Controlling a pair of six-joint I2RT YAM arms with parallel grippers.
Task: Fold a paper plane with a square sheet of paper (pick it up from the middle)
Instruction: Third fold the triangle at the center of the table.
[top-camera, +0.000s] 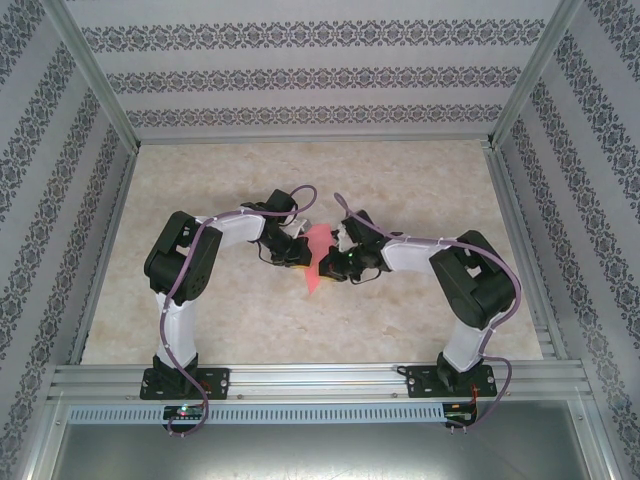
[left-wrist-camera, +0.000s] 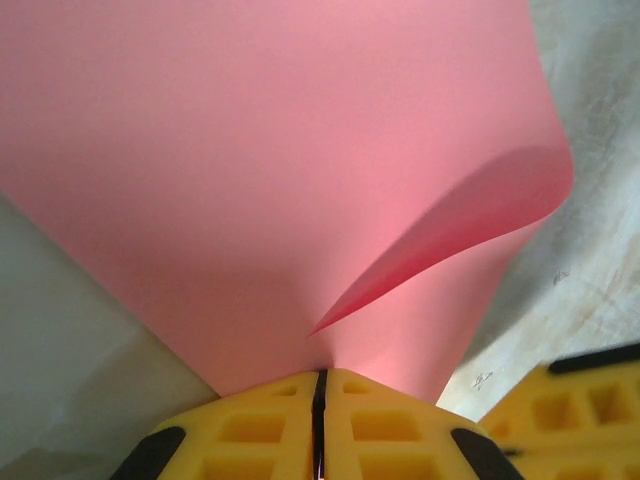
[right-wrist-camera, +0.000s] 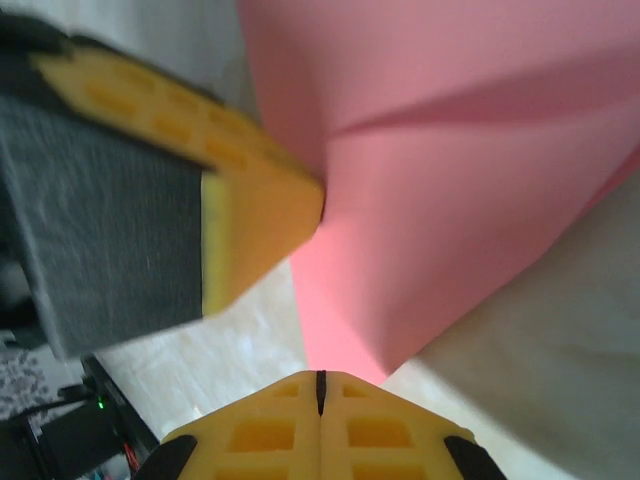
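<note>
Top external view: the sheet (top-camera: 318, 256) is resting between the two arms on the middle of the surface (top-camera: 420, 190), partly lifted, a lower point reaching toward the near edge. Up close it is bending rather than lying flat. One flap is curling over on itself, and a soft crease is running across the pink.

The left tool (left-wrist-camera: 320, 388) is pressed together on an edge of the sheet, and the paper is fanning out from that seam. The right tool (right-wrist-camera: 320, 385) is also pressed together. A low corner of the sheet is reaching its tips, so it seems to be pressing there, though the contact itself is hard to make out. The two tools are sitting just beside each other. I am reading that as deliberate: two close tools let one arm steady the paper while the other presses on it. To my eye this is an early fold, with a dart-like point already showing.

The surface is looking pale, marbled and matte. Walls (top-camera: 330, 60) papered in dark floral bands are enclosing three sides, and aluminium rails (top-camera: 310, 378) are framing the near edge.
</note>
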